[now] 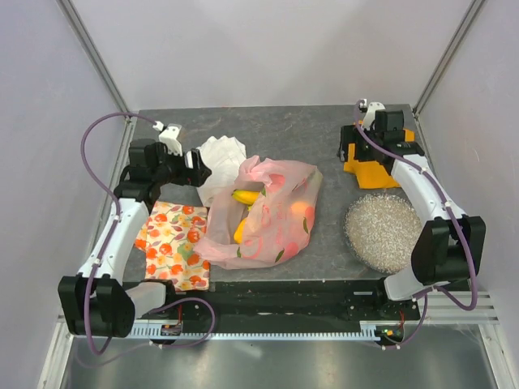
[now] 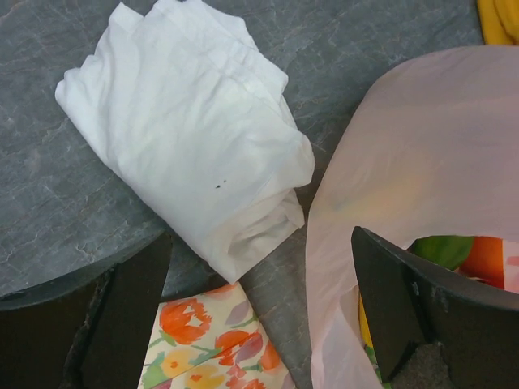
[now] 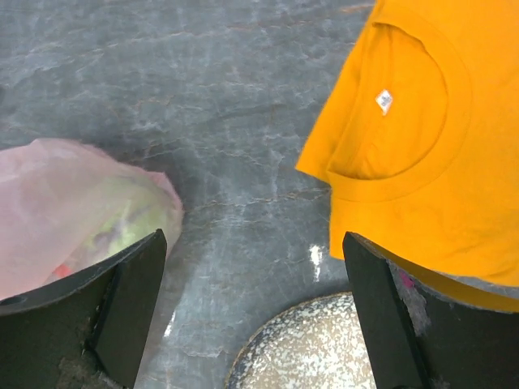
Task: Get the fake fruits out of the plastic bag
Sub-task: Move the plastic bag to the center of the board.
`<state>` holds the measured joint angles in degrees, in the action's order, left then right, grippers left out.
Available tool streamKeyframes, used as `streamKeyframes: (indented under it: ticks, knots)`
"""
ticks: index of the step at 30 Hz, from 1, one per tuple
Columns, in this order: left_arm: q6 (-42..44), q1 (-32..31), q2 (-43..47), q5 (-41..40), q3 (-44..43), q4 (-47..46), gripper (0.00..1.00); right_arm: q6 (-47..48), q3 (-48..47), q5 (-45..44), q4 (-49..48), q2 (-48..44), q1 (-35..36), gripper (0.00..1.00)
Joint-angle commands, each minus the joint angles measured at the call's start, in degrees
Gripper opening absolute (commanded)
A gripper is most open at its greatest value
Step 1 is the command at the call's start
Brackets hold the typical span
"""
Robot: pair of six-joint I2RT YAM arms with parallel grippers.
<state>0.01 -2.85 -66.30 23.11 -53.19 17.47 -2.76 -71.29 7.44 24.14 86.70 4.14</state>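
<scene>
Overhead view: the task is standing at its start. The pink plastic bag (image 1: pixel 263 215) is lying mid-table, and no fruit is lying outside it. A yellow banana bunch (image 1: pixel 247 196) is showing at the bag's far-left opening, and an orange fruit (image 1: pixel 300 212) is glowing through the film. By this judgement, every fruit is waiting to be removed.

The left gripper (image 1: pixel 197 168) is hanging high just left of the bag, over a crumpled white cloth (image 1: pixel 219 158). In its wrist view the fingers (image 2: pixel 130 300) are standing wide apart and gripping nothing, with the right one at the bag's edge.

The right gripper (image 1: pixel 350 146) is parked at the far right, beside an orange T-shirt (image 1: pixel 375 168) and beyond the glittery silver dish (image 1: pixel 383 231). It too is spread wide and empty.
</scene>
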Motion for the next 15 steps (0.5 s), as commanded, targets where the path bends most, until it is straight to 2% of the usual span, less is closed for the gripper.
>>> streamKeyframes:
  ticks: [1, 4, 5, 6, 9, 10, 12, 13, 14, 15]
  knots:
    - [-3.8, 0.3, -0.3, 2.7, -6.5, 4.6, 0.99, 8.8, -9.7, 11.5, 2.4, -0.2, 1.0, 0.98]
    - [-5.9, 2.1, 1.1, 4.0, -9.0, 9.7, 0.98, 20.4, -19.3, 30.6, 8.7, -0.5, 1.3, 0.98]
    - [-5.6, 2.7, 2.7, 4.6, -9.5, 13.1, 0.98, 19.8, -21.7, 34.7, 9.3, -0.1, 1.9, 0.98]
    - [-4.9, 2.8, 3.7, 5.9, -10.1, 14.9, 0.97, 19.5, -26.5, 35.7, 11.0, 0.3, 3.9, 0.98]
    - [2.9, 8.9, 5.6, 10.3, -13.7, 24.9, 0.94, 22.0, -29.7, 35.5, 12.2, -0.6, 9.7, 0.98]
    - [9.9, 9.9, 5.2, 11.9, -15.3, 32.3, 0.94, 24.7, -29.7, 34.7, 12.4, -0.9, 11.5, 0.98]
    - [18.1, 11.0, 3.9, 15.9, -19.4, 40.8, 0.92, 27.5, -29.4, 32.1, 13.7, -1.1, 16.6, 0.98]
    - [25.1, 11.0, 3.6, 16.5, -20.2, 44.3, 0.92, 28.6, -29.0, 31.2, 14.0, -0.9, 18.1, 0.98]
    - [28.5, 11.1, 3.9, 18.1, -20.2, 50.0, 0.91, 30.0, -27.9, 29.5, 14.0, -0.7, 20.5, 0.98]
    - [31.8, 11.0, 5.7, 19.1, -19.3, 51.4, 0.91, 30.5, -27.5, 29.4, 14.0, -0.2, 21.4, 0.98]
